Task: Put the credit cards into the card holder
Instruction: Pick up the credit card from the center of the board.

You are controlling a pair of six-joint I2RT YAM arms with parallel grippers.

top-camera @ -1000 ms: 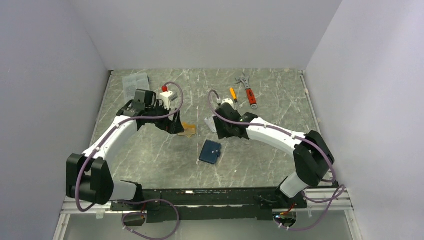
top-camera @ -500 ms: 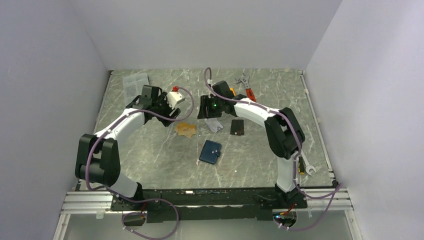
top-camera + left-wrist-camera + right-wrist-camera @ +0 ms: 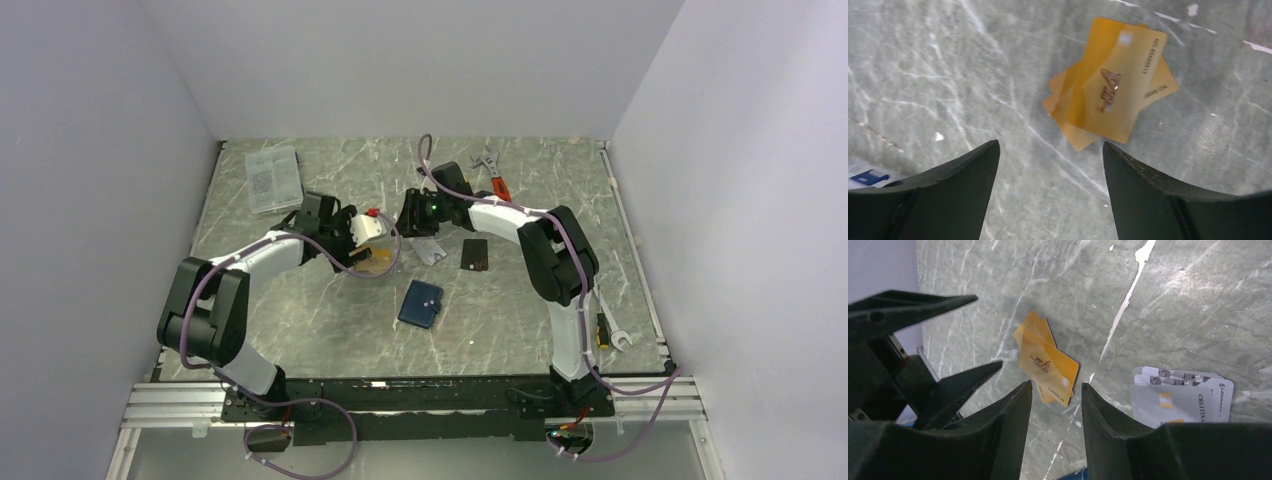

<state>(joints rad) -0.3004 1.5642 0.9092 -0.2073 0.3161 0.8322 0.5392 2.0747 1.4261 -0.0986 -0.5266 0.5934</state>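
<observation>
A small stack of orange-gold credit cards lies on the marble table; it also shows in the left wrist view and the right wrist view. Silvery-white cards lie to its right, also seen in the right wrist view. A black card lies further right. The closed navy card holder lies nearer the front. My left gripper is open and empty, just short of the orange cards. My right gripper is open and empty, above the table between the orange and silvery cards.
A clear grey compartment box sits at the back left. A red-handled wrench lies at the back right. Another wrench lies at the right edge. The left gripper's fingers show in the right wrist view.
My left gripper has moved right and down to the orange cards. My right arm pulled back from the middle toward the back, uncovering the silvery and black cards.
</observation>
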